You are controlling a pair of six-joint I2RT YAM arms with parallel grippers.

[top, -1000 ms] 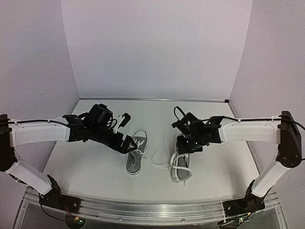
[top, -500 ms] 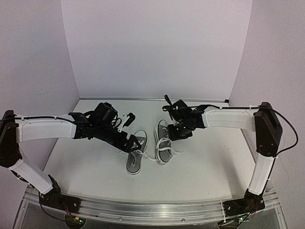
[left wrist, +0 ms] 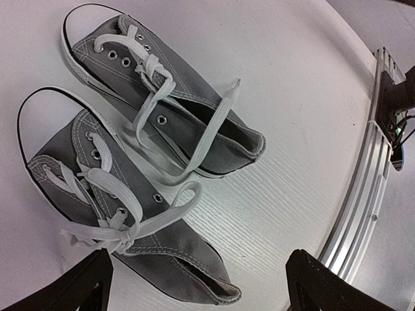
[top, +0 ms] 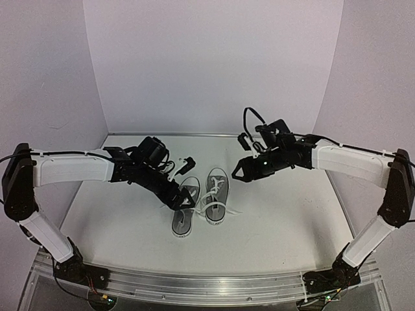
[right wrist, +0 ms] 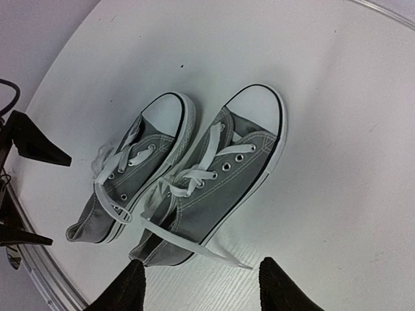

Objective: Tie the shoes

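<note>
Left hand wide open, right hand half open, both empty. Lace ends on shoes lay loose; one looked tied.

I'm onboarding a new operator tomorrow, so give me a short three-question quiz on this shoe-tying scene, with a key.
1. True or false: the right pincer is clamped on a lace.
2. How do the shoes lie? A) side by side, toes pointing the same way; B) one stacked on the other; C) far apart, toes facing each other.
3. Fill in: the laces are ___ in colour.

Key: 1 false, it is open and holds nothing; 2 A; 3 white.
</note>
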